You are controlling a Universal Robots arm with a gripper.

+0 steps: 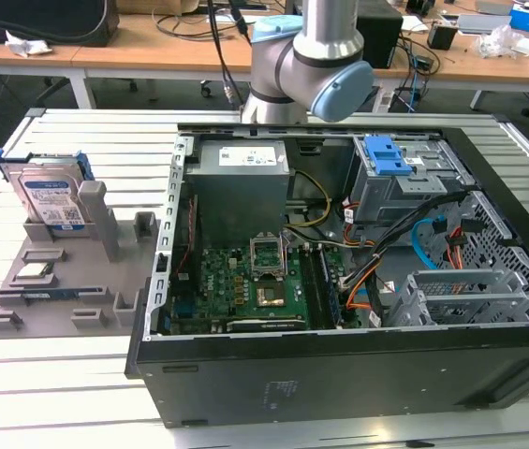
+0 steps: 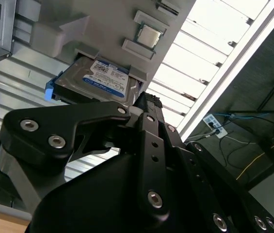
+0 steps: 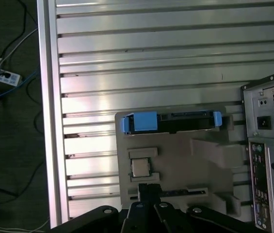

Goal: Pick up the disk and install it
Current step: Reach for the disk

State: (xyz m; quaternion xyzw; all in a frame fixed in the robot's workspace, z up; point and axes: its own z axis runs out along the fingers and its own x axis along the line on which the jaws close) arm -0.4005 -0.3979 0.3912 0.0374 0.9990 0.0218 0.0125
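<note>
The disk (image 1: 53,201) is a silver hard drive with a white-and-blue label in a blue carrier bracket. It stands upright in a slot of the grey holder (image 1: 58,281) at the exterior view's left. The second wrist view shows the disk's (image 2: 105,80) label face, and the first wrist view shows the disk (image 3: 170,122) edge-on from above. My black gripper (image 3: 146,190) hangs well above the holder, apart from the disk, and nothing is seen in it. In the second wrist view the gripper's (image 2: 145,101) tip lies just past the disk's edge.
The open computer case (image 1: 339,374) lies right of the holder, with motherboard, cables and a drive bay topped by a blue latch (image 1: 388,154). A small processor chip (image 3: 139,167) rests on the holder. The arm's elbow (image 1: 311,65) stands behind the case. The slatted table edge (image 3: 47,121) is near.
</note>
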